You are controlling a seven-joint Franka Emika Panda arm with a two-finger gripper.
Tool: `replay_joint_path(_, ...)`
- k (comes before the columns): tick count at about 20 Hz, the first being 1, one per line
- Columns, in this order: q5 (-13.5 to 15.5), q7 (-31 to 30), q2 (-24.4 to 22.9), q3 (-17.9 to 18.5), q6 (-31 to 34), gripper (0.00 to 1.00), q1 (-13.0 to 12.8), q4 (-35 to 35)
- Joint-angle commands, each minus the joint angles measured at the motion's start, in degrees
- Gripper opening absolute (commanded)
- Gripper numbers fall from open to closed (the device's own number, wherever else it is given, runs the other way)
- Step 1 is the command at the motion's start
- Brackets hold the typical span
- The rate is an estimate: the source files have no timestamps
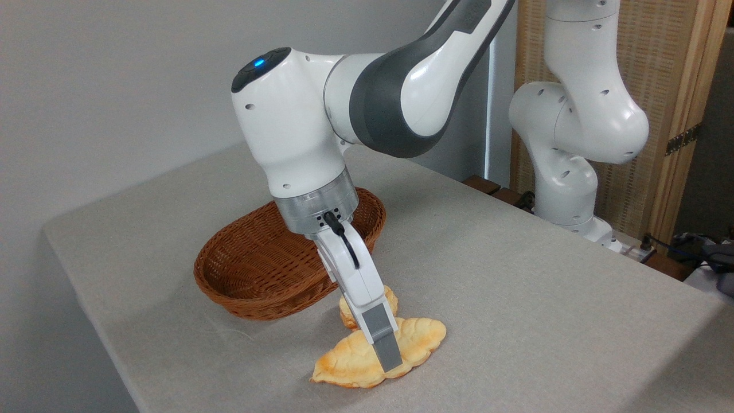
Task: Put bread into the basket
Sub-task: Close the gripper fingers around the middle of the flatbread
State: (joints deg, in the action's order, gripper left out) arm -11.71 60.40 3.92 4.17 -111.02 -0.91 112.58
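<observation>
Your gripper (389, 358) is down at the bread (352, 358), its near grey finger (385, 338) lying across the loaf's top edge; the far finger is hidden behind it, so you cannot tell from this angle whether the jaws are closed on the loaf or only set around it. The bread lies flat on the grey tablecloth (545, 298), pointed end toward the lower left, just in front and to the right of the basket (241, 275) — outside it, not touching the rim as far as you can see. A small round bun (346, 312) sits right behind the gripper, between loaf and basket, partly covered by the white finger housing. The basket holds nothing you can see in its visible part.
</observation>
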Motion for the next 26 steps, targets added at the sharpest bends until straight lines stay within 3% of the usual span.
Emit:
replay_joint_path(1,-0.86,0.77,0.21,0.31,-0.61,1.0,-0.15,0.8)
replay_joint_path(14,-0.86,0.6,2.59,0.31,-0.61,0.98,0.03,1.06)
replay_joint_path(16,-0.86,0.6,2.59,0.31,-0.61,0.8,0.12,1.06)
replay_joint_path(17,-0.78,0.6,2.59,0.31,-0.61,0.64,0.12,1.06)
replay_joint_path(19,-0.69,0.51,2.59,0.31,-0.61,0.42,0.12,1.06)
replay_joint_path(26,-0.6,0.77,2.59,0.4,-0.43,0.42,0.12,0.98)
